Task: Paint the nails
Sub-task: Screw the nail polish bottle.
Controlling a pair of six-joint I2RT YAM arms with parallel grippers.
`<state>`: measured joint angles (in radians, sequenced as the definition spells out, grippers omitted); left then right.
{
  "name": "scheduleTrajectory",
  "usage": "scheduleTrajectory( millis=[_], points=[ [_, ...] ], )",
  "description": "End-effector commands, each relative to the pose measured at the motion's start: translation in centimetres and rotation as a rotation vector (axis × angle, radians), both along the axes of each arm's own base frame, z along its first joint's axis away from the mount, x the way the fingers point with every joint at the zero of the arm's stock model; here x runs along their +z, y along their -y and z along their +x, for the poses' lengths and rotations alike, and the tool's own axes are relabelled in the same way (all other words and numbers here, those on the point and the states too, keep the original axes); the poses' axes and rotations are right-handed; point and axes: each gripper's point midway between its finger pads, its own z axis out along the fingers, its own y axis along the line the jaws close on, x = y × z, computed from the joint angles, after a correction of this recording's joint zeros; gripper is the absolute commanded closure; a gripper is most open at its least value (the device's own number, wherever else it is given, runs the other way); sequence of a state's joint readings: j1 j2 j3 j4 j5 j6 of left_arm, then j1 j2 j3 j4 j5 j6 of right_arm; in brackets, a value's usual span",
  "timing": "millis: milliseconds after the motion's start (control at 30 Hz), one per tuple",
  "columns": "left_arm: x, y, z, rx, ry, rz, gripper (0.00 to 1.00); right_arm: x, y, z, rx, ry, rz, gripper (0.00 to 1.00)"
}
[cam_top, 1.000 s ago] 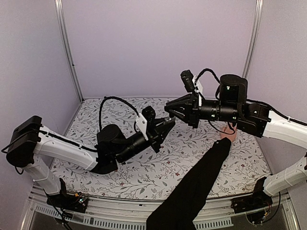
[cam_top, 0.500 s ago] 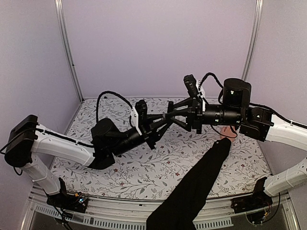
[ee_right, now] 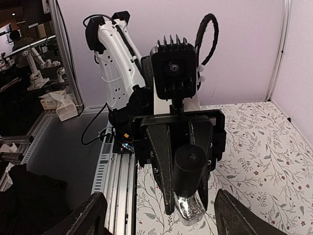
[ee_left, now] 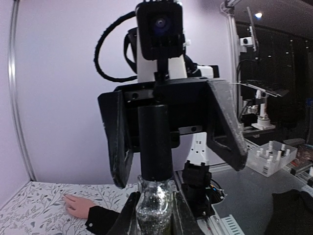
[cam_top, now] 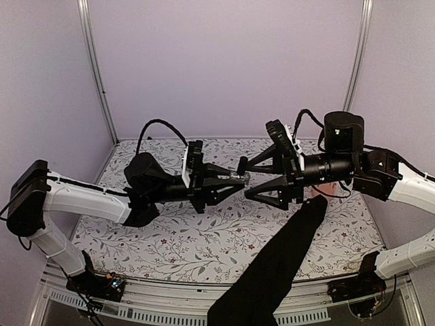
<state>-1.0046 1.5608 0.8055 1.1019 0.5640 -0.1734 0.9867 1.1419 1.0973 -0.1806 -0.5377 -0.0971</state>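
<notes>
Closed in nose to nose, level now; left gripper point(cam_top: 232, 178) pinching bottle point(ee_left: 154, 211), right gripper point(cam_top: 249, 180) spread wide facing cap point(ee_left: 155, 142).

The table point(cam_top: 224, 234) had a white top printed with leafy sprigs. A bare hand point(cam_top: 319, 192) lay flat on it toward 3 o'clock, its black sleeve point(cam_top: 279, 261) reaching in from 5 o'clock.
</notes>
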Motion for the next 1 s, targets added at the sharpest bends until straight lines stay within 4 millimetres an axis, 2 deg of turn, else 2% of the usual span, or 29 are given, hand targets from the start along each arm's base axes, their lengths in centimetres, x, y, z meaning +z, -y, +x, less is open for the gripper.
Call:
scheduleTrajectory(
  millis=[0, 200, 333, 567, 833, 967],
  points=[
    [0.7, -0.4, -3.7, -0.269, 0.039, 0.033, 1.00, 0.5, 0.3, -2.3, 0.122, 0.022, -0.029, 0.21],
    [0.0, -0.3, -5.6, -0.450, 0.019, 0.067, 1.00, 1.1, 0.3, -3.6, 0.223, 0.062, -0.034, 0.25],
    [-0.3, -0.2, -6.2, -0.525, -0.003, 0.070, 1.00, 2.0, 0.3, -4.3, 0.270, 0.092, -0.017, 0.32],
    [-0.5, 0.2, -6.1, -0.558, -0.030, 0.071, 1.00, 2.5, 0.0, -5.3, 0.352, 0.096, 0.002, 0.48],
    [-0.3, 0.1, -6.2, -0.571, -0.026, 0.050, 1.00, 1.8, -0.4, -5.5, 0.391, 0.084, -0.001, 0.54],
    [-0.2, 0.2, -6.0, -0.563, -0.026, 0.043, 1.00, 1.5, -0.6, -5.4, 0.395, 0.075, -0.005, 0.61]
  ],
)
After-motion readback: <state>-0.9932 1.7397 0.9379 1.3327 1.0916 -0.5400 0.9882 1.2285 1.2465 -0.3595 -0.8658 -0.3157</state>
